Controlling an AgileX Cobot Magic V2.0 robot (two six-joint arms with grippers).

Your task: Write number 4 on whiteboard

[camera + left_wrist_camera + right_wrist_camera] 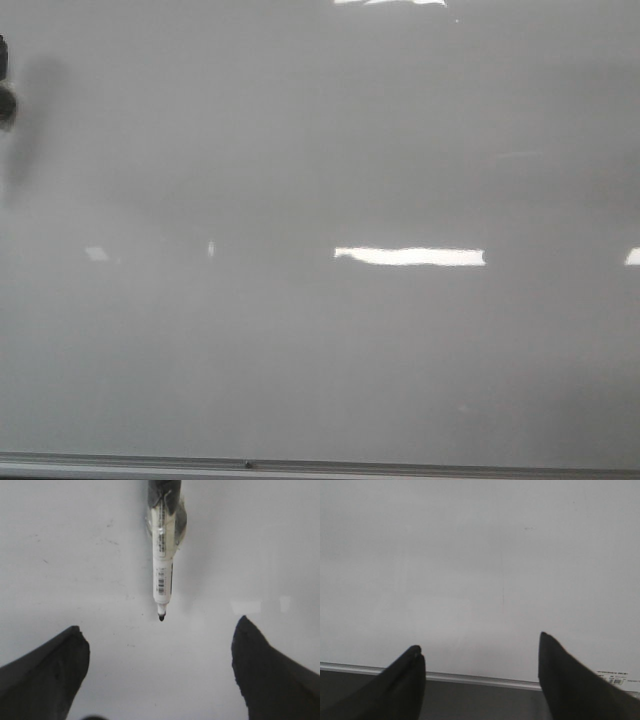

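Observation:
The whiteboard [320, 150] is glossy pale grey and fills the front view. No drawn 4 shows on it in any view. In the left wrist view my left gripper [159, 625] is wide open and empty over the board [75, 555]. A white marker [162, 555], taped to a black holder, points its black tip [161, 617] towards the gap between the jaws, just beyond the fingertips. In the right wrist view my right gripper [479, 641] is wide open and empty over the board's edge [445, 555]. Neither gripper clearly shows in the front view.
A thin silver frame [400, 466] runs along the board's near edge and also shows in the right wrist view [470, 677], with a dark surface beyond it. A dark object [4, 95] with a shadow sits at the front view's far left. Bright reflections [410, 256] lie on the board.

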